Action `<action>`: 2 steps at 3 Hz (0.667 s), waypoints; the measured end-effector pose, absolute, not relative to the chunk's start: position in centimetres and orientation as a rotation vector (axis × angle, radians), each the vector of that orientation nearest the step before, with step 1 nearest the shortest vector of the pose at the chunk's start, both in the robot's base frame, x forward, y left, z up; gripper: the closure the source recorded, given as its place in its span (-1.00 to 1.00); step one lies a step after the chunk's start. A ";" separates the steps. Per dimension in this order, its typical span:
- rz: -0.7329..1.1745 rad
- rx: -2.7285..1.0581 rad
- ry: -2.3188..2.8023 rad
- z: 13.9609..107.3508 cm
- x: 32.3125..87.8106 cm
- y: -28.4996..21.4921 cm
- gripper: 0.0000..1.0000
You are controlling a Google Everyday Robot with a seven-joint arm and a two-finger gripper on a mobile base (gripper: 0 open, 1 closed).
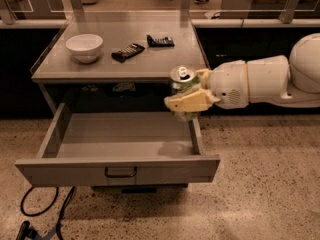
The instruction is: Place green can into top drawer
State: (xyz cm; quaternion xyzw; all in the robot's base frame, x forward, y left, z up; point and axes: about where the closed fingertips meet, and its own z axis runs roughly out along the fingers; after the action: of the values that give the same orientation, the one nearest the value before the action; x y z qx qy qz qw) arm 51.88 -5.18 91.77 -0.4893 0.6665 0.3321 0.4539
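Observation:
The green can [182,84], green with a silver top and pull tab, is held upright in my gripper [189,95], whose cream fingers [187,103] are shut around its sides. The white arm reaches in from the right. The can hangs above the right rear corner of the top drawer [117,170], which is pulled fully open. The drawer is grey with a dark pull handle [120,172] at the centre of its front panel, and its inside looks bare.
A grey table [125,64] stands above the drawer. On it are a white bowl [84,47] at the left and two dark packets [127,51] [160,40] at the middle. Black cables [45,211] lie on the speckled floor at the front left.

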 end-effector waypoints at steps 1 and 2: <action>0.808 -1.246 1.582 92.3 47.8 3.7 1.00; 0.812 -1.248 1.609 89.7 46.9 6.1 1.00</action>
State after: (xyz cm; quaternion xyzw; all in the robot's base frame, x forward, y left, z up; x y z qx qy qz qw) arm 46.87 6.13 89.73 -0.5062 0.6528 0.3293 0.4572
